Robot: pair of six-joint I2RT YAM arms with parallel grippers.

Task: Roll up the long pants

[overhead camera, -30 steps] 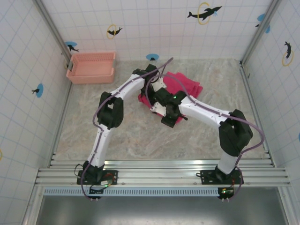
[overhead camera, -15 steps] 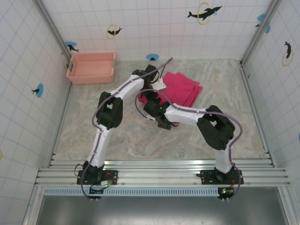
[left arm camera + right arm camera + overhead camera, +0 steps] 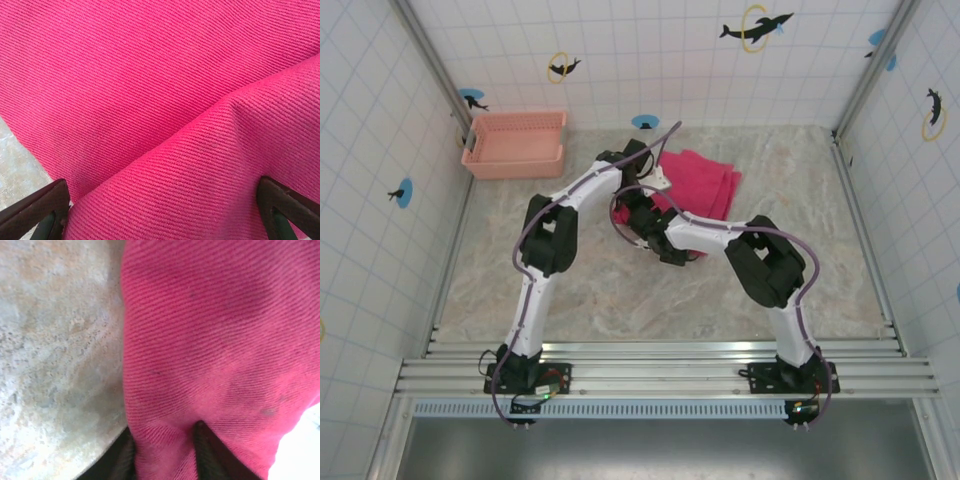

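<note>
Right gripper (image 3: 165, 434): dark fingers (image 3: 117, 460) closed in on a raised fold of the long pants (image 3: 215, 340), cloth bunched btwn them. Fabric is magenta-red twill w/ fine diagonal ribs, soft. Beside that fold is bare counter (image 3: 55, 355), a mottled grey-beige stone pattern.

Left gripper (image 3: 160, 200): wide open, holding nothing. Its black wedge-shaped fingers (image 3: 37, 210) stand far apart w/ cloth spanning the gap, and one soft folded edge runs diagonally across.

Top view: pants lie as a flat folded slab, approx. rectangular, w/ layered edges showing. They are to the right of the basket (image 3: 515, 143) and well apart from it. Basket is salmon plastic lattice, rectangular, open-topped. Both grippers sit at the pants' side nearest the arm bases.
</note>
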